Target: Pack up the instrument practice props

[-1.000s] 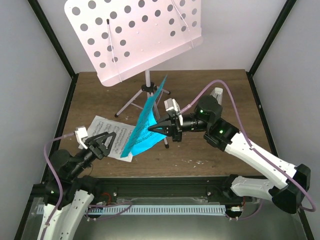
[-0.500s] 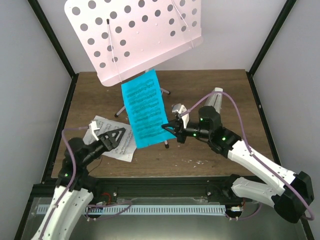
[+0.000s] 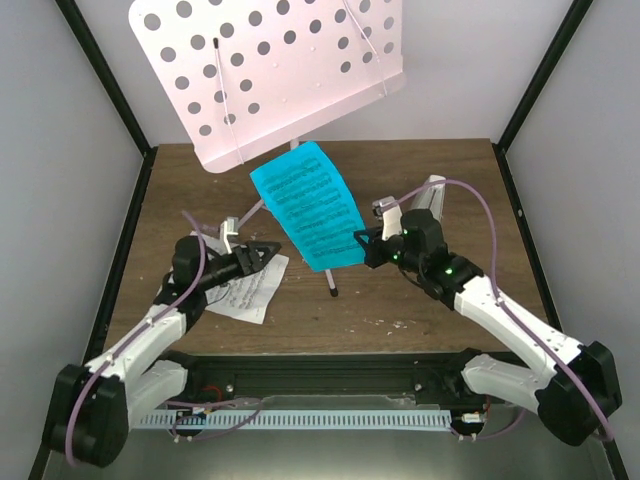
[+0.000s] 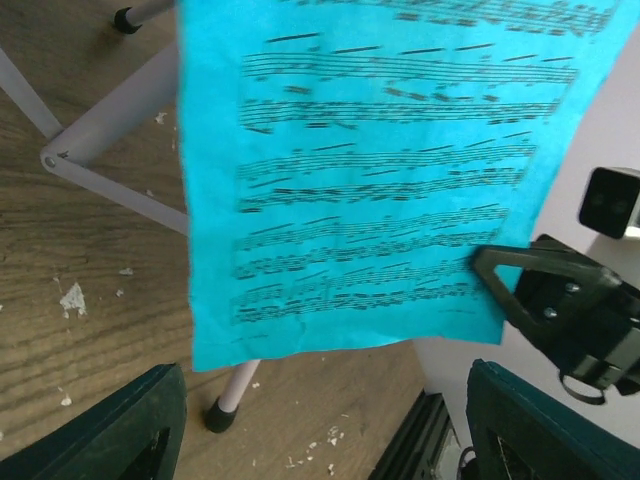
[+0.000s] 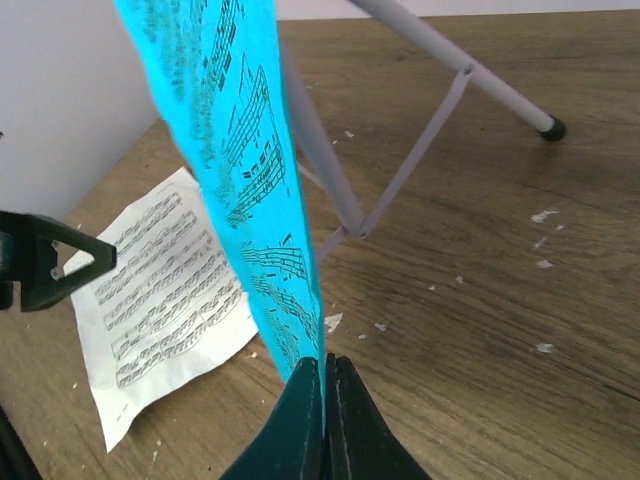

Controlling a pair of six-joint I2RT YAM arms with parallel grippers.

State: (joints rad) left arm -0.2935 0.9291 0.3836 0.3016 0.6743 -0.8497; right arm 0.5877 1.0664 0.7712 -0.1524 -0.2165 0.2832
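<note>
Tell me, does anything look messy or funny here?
Yes. A teal music sheet sticks up in the air, pinched at one edge by the right gripper, instead of lying flat. A white music sheet lies crooked on the table, and little white scraps are scattered over it.

- Left arm (image 3: 140,343), right arm (image 3: 515,318): white link shells, black joint housings.
- Left hand (image 3: 268,248), right hand (image 3: 358,240): black, triangular open-frame fingers.
- Purple cable (image 3: 490,232) along each arm.
- Green lights (image 3: 447,268) on right arm's black joints.
- White camera block (image 3: 388,207) at each wrist.
</note>
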